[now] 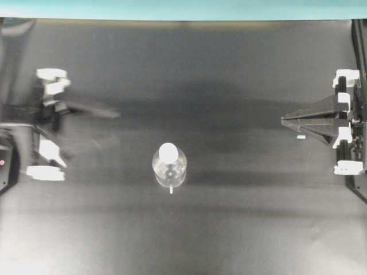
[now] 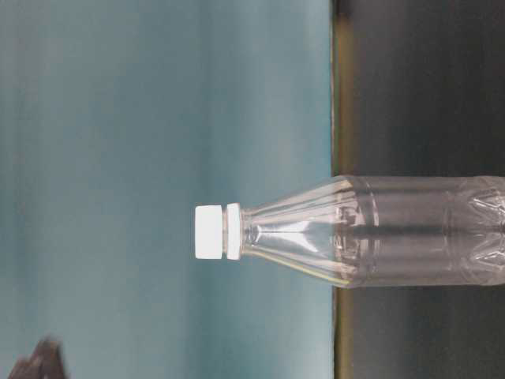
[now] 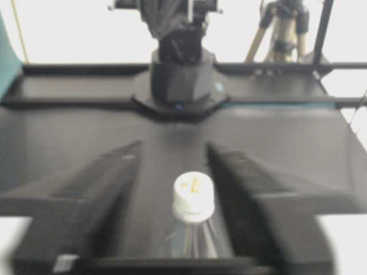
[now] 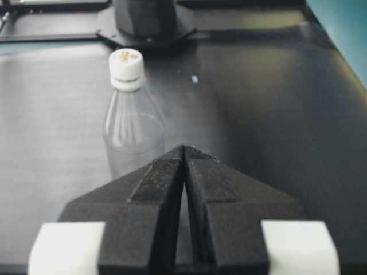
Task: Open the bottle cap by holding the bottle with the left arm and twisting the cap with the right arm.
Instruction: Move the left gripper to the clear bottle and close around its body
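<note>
The bottle (image 1: 169, 169) is clear plastic with a round, see-through body that tapers through a ribbed shoulder to a narrow neck. It stands upright on the black table (image 1: 229, 240), slightly below the middle of the overhead view. The bottle cap (image 1: 168, 152) is white, round and ridged, with a white collar ring directly beneath it; it sits on the neck. In the table-level view, which is turned on its side, the bottle (image 2: 379, 230) and the cap (image 2: 209, 232) stand out against a teal backdrop (image 2: 158, 118).

The left gripper (image 1: 112, 113) is at the left edge of the overhead view. Its fingers stand wide apart and hold nothing. In the left wrist view the bottle's cap (image 3: 194, 196) appears between the two dark fingers (image 3: 86, 195), with a gap on each side; the image is blurred.

The right gripper (image 1: 285, 120) is at the right edge, well apart from the bottle. Its two fingers are pressed together into a single point and grip nothing. In the right wrist view the bottle (image 4: 133, 132) stands ahead and to the left of that point.

Bare table surface surrounds the bottle on all sides. A small white fleck (image 1: 301, 137) lies on the table near the right gripper. The table's far edge meets the teal backdrop.
</note>
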